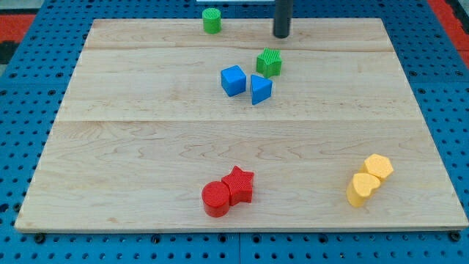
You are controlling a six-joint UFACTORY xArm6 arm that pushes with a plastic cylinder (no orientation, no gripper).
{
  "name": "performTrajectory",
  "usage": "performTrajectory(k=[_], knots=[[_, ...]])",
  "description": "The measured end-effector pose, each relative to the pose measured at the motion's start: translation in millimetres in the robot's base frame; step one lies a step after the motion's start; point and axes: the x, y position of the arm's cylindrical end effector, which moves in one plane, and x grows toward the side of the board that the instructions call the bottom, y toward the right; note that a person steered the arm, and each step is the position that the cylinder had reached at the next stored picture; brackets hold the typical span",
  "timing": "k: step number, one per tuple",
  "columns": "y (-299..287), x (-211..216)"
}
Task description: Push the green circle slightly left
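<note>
The green circle (212,20) is a small green cylinder near the top edge of the wooden board (146,147), left of centre. My tip (282,34) is the lower end of a dark rod that comes down from the view's top. It stands to the right of the green circle, well apart from it, and just above a second green block (269,62) of ribbed star shape.
A blue cube (233,80) and a blue triangle (260,89) sit together below the second green block. A red circle (216,199) touches a red star (239,184) near the bottom. Two yellow blocks (370,180) sit at the lower right.
</note>
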Motion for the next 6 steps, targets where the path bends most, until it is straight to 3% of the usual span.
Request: performTrajectory(k=[1, 3, 5, 6], knots=[[-10.7, -22.5], [-124.1, -23.1], [-127.4, -23.1], [-143.8, 30.1]])
